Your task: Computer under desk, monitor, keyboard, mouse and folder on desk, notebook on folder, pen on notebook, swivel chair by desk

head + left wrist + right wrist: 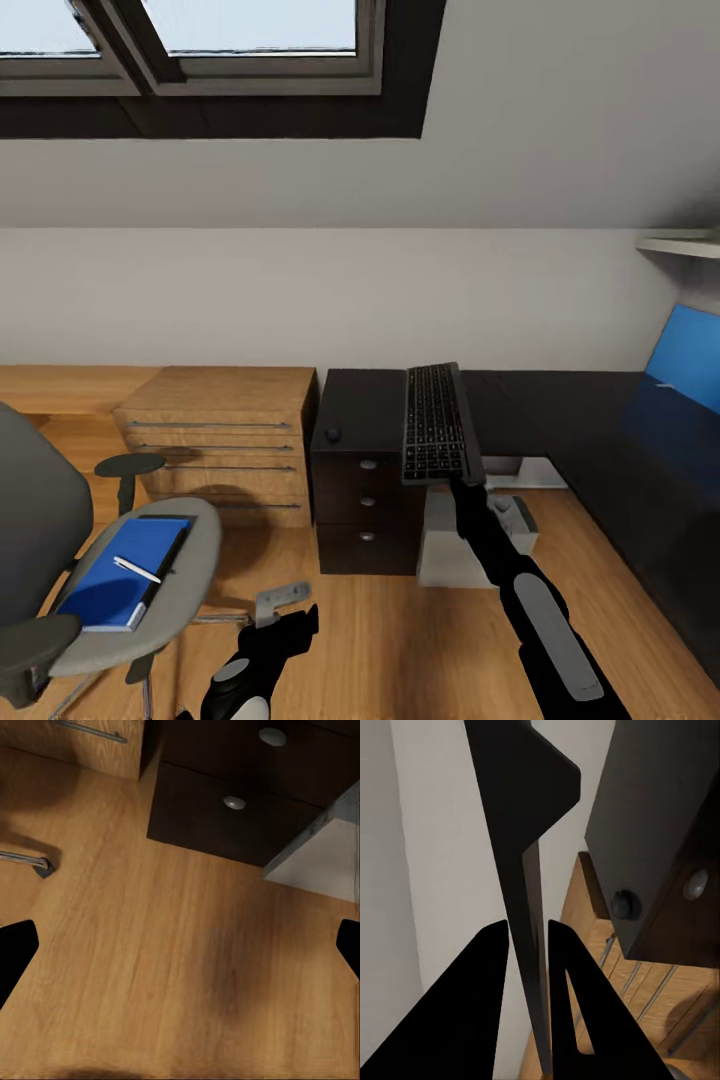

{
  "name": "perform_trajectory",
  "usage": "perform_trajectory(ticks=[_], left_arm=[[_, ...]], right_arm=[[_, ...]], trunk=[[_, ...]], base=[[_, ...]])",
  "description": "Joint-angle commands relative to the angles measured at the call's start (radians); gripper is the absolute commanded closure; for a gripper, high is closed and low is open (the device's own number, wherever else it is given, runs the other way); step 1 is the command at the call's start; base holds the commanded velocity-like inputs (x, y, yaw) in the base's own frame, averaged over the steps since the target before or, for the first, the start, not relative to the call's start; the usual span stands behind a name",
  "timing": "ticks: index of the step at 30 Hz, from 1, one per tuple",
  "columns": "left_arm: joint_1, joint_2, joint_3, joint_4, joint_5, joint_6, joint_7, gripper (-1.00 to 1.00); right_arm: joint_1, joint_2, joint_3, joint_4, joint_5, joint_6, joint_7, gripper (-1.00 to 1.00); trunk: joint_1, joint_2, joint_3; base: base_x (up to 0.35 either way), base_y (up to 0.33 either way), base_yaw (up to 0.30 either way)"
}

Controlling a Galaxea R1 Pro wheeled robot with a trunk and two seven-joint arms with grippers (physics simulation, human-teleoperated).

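My right gripper (455,483) is shut on the near end of the keyboard (435,420), holding it lengthwise above the black desk (370,395). In the right wrist view the keyboard (519,862) runs edge-on between the fingers of the right gripper (526,941). The dark mouse (332,435) (624,904) lies on the desk's left end. Under the desk stands the light grey computer (445,555) (322,847). On the swivel chair (60,560) lies the blue folder (115,580) with the white pen (137,570) on it; I cannot tell the notebook apart. My left gripper (290,625) (180,952) hangs open over the floor. The monitor is at the right edge of the head view.
An oak dresser (225,430) (82,742) stands left of the desk's dark drawers (367,500) (232,802). A chrome leg of the chair base (283,598) (26,860) reaches near my left gripper. The monitor's blue screen is at the right, under a shelf (680,243).
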Motion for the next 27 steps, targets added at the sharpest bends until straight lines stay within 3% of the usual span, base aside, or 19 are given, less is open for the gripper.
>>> perform_trajectory(ticks=[1, 9, 19, 27], left_arm=[[-0.001, 0.001, -0.003, -0.002, 0.003, 0.004, 0.007, -1.0], [-0.001, 0.002, -0.013, -0.002, 0.001, 0.004, 0.006, -1.0], [-0.001, 0.004, -0.013, -0.002, 0.0, 0.004, 0.004, -1.0], [-0.001, 0.003, -0.012, -0.002, 0.0, 0.004, 0.005, -1.0]], right_arm=[[-0.001, 0.0, -0.001, 0.0, -0.011, 0.003, 0.005, 1.0], [-0.001, -0.001, -0.003, 0.001, -0.014, 0.004, 0.006, 1.0], [-0.001, -0.031, -0.003, 0.001, -0.134, 0.004, 0.006, 1.0], [0.0, -0.035, -0.004, 0.002, -0.15, 0.005, 0.006, 1.0]], trunk=[[-0.004, 0.006, 0.002], [-0.035, 0.062, 0.027], [-0.073, 0.132, 0.059], [-0.104, 0.188, 0.084]], base=[[-0.22, -0.265, 0.0], [-0.219, -0.265, 0.0], [-0.249, -0.229, 0.0], [-0.268, -0.208, 0.0]])
